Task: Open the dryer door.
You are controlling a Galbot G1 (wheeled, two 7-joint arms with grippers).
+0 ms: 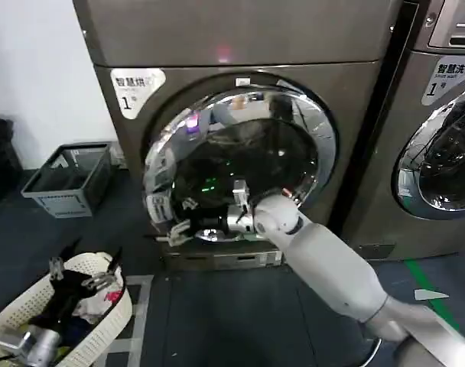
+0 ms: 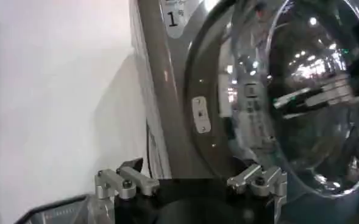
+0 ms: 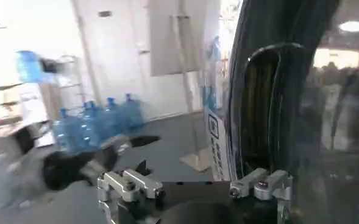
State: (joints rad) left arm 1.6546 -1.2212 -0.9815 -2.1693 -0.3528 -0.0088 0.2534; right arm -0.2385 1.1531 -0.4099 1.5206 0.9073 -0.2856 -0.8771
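Door: the dryer door sits in the centre of the head view – a round chrome ring around dark glass, on the front of the brown-grey dryer. Whether it is latched or slightly ajar cannot be told.
Door, left wrist view: the same glass and ring curve across the right side of the frame.
Right gripper: at the door's lower left rim, reaching in from the lower right on a white arm; fingers look parted, but whether they grip the rim cannot be told.
Left gripper: low in the bottom left corner, over a white basket of clothes; finger state cannot be told.
Neighbour: a second machine at the right edge.
Floor: a grey crate at left.
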